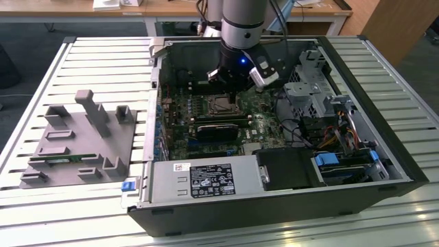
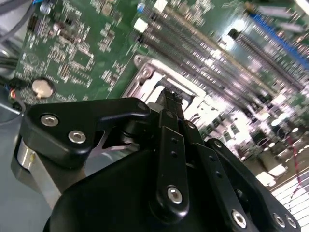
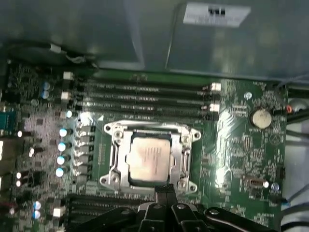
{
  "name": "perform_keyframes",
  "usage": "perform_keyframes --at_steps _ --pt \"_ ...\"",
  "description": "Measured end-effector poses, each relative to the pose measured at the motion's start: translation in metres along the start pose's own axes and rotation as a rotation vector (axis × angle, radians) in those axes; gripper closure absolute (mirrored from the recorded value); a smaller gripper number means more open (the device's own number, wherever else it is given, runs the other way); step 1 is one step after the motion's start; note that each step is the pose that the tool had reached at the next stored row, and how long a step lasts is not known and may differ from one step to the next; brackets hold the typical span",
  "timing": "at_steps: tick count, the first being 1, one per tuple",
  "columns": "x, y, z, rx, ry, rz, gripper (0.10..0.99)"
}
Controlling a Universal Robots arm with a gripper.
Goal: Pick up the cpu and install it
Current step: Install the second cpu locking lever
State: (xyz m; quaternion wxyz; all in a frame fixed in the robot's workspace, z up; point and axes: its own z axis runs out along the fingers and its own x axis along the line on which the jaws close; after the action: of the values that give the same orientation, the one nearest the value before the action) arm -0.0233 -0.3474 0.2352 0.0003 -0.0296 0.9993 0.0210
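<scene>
The cpu (image 3: 149, 159) is seated in the socket (image 3: 150, 157) on the motherboard (image 1: 226, 123) inside the computer case (image 1: 274, 206). The tray (image 1: 75, 144) is placed on the desk (image 1: 41, 206), at the exterior view's left of the case. The tool (image 1: 237, 82) is positioned above the socket.

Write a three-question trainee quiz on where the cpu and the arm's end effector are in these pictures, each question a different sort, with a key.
1. True or false: the cpu lies inside the socket frame on the motherboard, as the first wrist view shows.
2. Multiple choice: in the exterior view the end effector is (A) over the grey tray, (B) inside the open computer case, (C) above the power supply.
3. Fill in: in the first wrist view the round silver coin cell sits on the ____.

Key: 1 true; 2 B; 3 motherboard.
</scene>
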Motion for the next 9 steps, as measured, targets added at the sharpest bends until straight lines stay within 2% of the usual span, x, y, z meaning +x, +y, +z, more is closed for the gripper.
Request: perform_keyframes --at_steps 3,7,9 --pt "0.0004 -0.0058 0.0002 0.000 0.0003 0.000 0.980" --pt "0.0026 -0.0071 0.0002 0.000 0.0003 0.000 0.980" --pt "0.0029 -0.0104 0.0002 0.000 0.0005 0.001 0.980"
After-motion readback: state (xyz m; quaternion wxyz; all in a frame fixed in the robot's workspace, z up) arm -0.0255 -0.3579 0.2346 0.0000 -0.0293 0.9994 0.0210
